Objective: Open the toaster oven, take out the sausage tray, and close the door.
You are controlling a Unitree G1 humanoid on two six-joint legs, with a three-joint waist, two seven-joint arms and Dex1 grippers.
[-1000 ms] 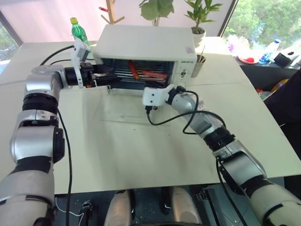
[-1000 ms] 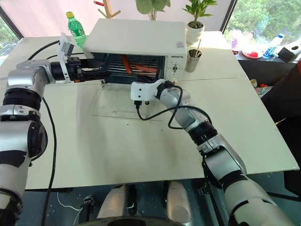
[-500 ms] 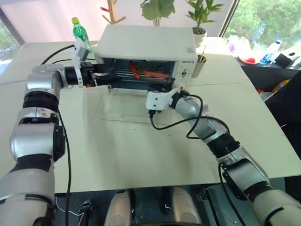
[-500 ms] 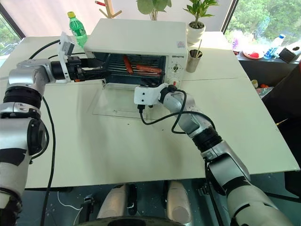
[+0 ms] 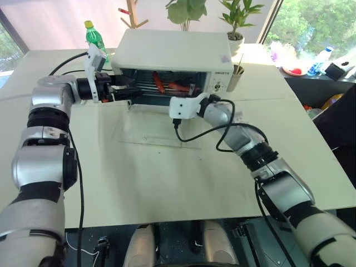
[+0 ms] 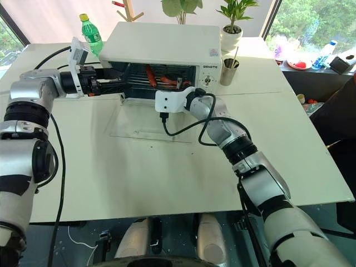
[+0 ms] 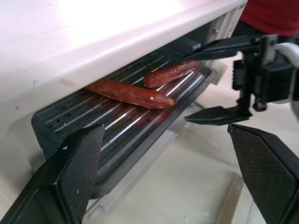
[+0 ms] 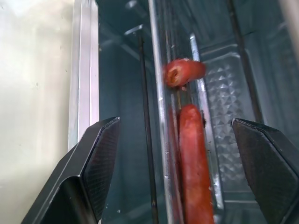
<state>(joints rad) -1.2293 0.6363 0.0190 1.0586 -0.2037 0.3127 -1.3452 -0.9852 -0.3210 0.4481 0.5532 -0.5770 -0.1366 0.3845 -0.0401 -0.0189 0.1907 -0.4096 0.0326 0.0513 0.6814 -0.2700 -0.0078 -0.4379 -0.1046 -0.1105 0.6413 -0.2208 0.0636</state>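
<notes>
Here the sausage tray (image 7: 140,121) lies straight ahead of the right gripper (image 7: 219,79), whose spread jaws bracket its near rim, long axis crosswise.

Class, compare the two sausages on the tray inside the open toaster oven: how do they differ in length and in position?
The longer sausage lies toward the oven's left side; the shorter sausage lies further right. The right one sits nearer the sausage tray's front edge, the left one deeper in. They lie at different angles, not parallel. Both are reddish-brown and rest flat on the ribbed tray.
</notes>
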